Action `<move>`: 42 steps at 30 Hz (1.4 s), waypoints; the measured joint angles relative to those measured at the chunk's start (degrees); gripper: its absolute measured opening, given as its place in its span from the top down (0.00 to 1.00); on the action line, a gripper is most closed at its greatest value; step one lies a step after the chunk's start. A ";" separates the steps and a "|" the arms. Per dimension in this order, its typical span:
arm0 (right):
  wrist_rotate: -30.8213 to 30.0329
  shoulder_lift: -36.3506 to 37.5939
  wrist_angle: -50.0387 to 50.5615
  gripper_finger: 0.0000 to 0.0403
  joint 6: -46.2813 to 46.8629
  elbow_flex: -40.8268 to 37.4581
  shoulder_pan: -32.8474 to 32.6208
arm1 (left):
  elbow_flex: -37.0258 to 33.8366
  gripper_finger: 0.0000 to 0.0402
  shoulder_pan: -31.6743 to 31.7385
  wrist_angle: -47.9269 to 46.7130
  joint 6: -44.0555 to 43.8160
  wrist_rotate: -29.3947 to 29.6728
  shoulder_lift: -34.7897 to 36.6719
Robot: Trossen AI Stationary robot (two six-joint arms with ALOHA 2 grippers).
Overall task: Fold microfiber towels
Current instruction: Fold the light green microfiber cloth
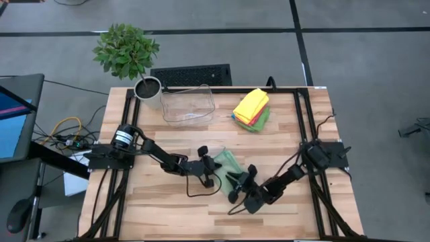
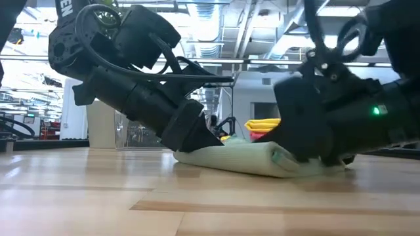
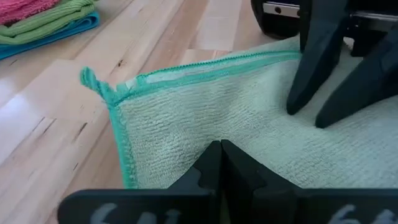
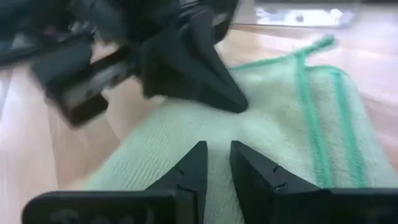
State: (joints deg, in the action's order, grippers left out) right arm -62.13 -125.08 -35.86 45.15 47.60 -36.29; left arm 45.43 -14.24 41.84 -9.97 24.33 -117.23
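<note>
Pale sage green towel [image 1: 228, 163] flat near the middle of the wooden table [image 1: 168, 208], folded over, darker green stitched edge showing. Left gripper [image 1: 210, 165] down on its left part, fingers [image 3: 219, 163] pressed fully together, tips on the cloth. Right gripper [image 1: 240, 180] down on the opposite side, fingers [image 4: 194, 167] a narrow gap apart, tips on the fabric; a pinch of cloth between them. Both grippers close, facing each other across the towel. Stack of folded towels [image 1: 252, 109], yellow on top, well apart toward the far right. Clear plastic bin [image 1: 188, 105] beside that stack, potted plant [image 1: 131, 57] at the far left corner.
</note>
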 joint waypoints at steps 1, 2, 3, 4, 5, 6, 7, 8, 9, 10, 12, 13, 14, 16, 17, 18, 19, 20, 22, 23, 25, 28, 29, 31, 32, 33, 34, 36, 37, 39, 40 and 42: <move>0.09 -0.59 2.11 0.76 3.20 0.15 -0.33 | 0.00 1.00 0.00 0.14 0.00 0.11 0.00; -0.29 -1.18 2.83 0.76 5.14 0.29 -0.86 | -0.03 1.00 -0.02 -0.05 -0.01 0.41 0.36; -1.19 -1.68 3.66 0.76 6.07 0.41 -1.52 | -0.16 1.00 -0.02 -0.37 0.31 0.66 1.07; -1.48 -1.81 4.25 0.76 6.51 0.43 -2.02 | -0.17 1.00 -0.02 0.03 0.94 1.00 1.61; -1.42 -1.82 4.51 0.76 6.52 0.43 -2.37 | -0.11 1.00 -0.02 0.46 1.81 1.28 2.15; -1.35 -1.85 4.54 0.76 6.30 0.43 -2.60 | -0.15 1.00 0.06 0.58 2.99 1.63 2.78; -1.20 -1.72 4.73 0.76 6.04 0.42 -2.75 | -0.11 1.00 0.24 1.63 4.15 1.53 3.04; -0.75 -1.46 4.97 0.76 5.68 0.35 -2.87 | -0.09 1.00 0.48 2.39 5.31 1.39 3.17; -0.24 -1.20 5.16 0.76 5.24 0.26 -3.03 | -0.09 1.00 0.88 2.58 6.19 1.35 3.26; -0.15 -1.15 5.22 0.76 4.87 0.26 -3.13 | -0.09 1.00 1.44 2.59 6.45 1.18 3.26; -0.06 -1.15 5.22 0.76 4.72 0.26 -3.23 | -0.09 1.00 2.89 2.70 6.17 -1.43 2.70; -0.04 -1.16 5.22 0.76 4.72 0.26 -3.29 | -0.08 1.00 3.62 2.65 5.93 -3.26 2.24; -0.01 -1.15 5.25 0.76 4.72 0.26 -3.31 | -0.09 1.00 4.30 2.42 5.67 -4.30 1.76; 0.17 -1.15 5.35 0.76 4.56 0.26 -3.34 | -0.11 1.00 5.16 1.59 4.34 -4.69 1.58; 0.43 -1.15 5.38 0.76 4.31 0.26 -3.37 | -0.09 1.00 5.51 1.17 3.75 -4.50 1.64; 0.51 -1.15 5.40 0.76 4.19 0.26 -3.39 | -0.07 1.00 5.79 0.11 3.63 -3.96 1.70; 0.89 -0.87 5.66 0.76 4.11 0.25 -3.64 | -0.07 1.00 5.99 -1.17 3.57 -3.51 1.70; 1.53 -0.49 6.41 0.76 4.28 0.20 -3.92 | -0.07 1.00 6.20 -2.32 3.47 -3.36 1.70; 1.99 0.56 8.65 0.76 4.47 0.16 -4.67 | 0.14 1.00 6.45 -4.54 3.11 -3.61 1.82; 2.32 1.88 10.46 0.76 4.58 0.08 -5.01 | 0.17 1.00 6.52 -5.57 2.63 -3.95 1.87; 3.13 5.09 14.93 0.76 4.42 -0.21 -5.80 | -0.05 1.00 6.64 -7.01 1.82 -4.06 1.88; 3.76 12.02 21.53 0.76 1.54 -0.32 -6.36 | 0.05 1.00 6.28 -7.23 1.94 -3.08 2.19; 3.69 15.08 23.58 0.76 1.13 -0.16 -6.19 | -0.03 1.00 6.16 -7.23 1.92 -2.58 2.27; 4.31 20.75 29.37 0.76 1.70 -0.01 -5.70 | -0.08 1.00 5.87 -7.28 1.85 -1.61 2.62; 5.63 23.35 32.70 0.76 2.93 -0.05 -5.29 | -0.17 1.00 5.77 -7.50 1.66 -1.08 3.00; 7.85 25.88 36.31 0.76 5.06 -0.09 -4.96 | -0.17 1.00 5.48 -7.50 1.19 -0.84 3.34; 10.27 28.48 40.04 0.76 7.94 -0.09 -4.96 | -0.17 1.00 5.30 -8.16 0.69 -0.51 4.17; 16.19 34.20 48.06 0.75 14.78 -0.06 -4.65 | -0.15 1.00 4.83 -10.83 -0.88 0.02 6.69; 19.40 36.41 51.93 0.74 18.37 0.01 -4.55 | -0.15 1.00 4.62 -13.34 -1.52 0.34 8.53; 25.31 40.07 60.05 0.73 24.95 -0.02 -4.60 | -0.14 1.00 4.48 -17.96 -2.05 0.30 12.60; 28.26 41.61 63.61 0.73 27.81 -0.05 -4.67 | -0.15 1.00 4.49 -20.45 -2.68 -0.08 15.02; 34.17 44.17 68.98 0.72 32.10 0.02 -4.57 | -0.15 1.00 4.73 -24.62 -4.44 -3.19 19.86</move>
State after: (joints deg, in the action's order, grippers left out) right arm -27.97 -80.91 33.13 77.25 47.62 -40.86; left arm 45.28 -9.51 17.22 -14.41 21.14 -97.37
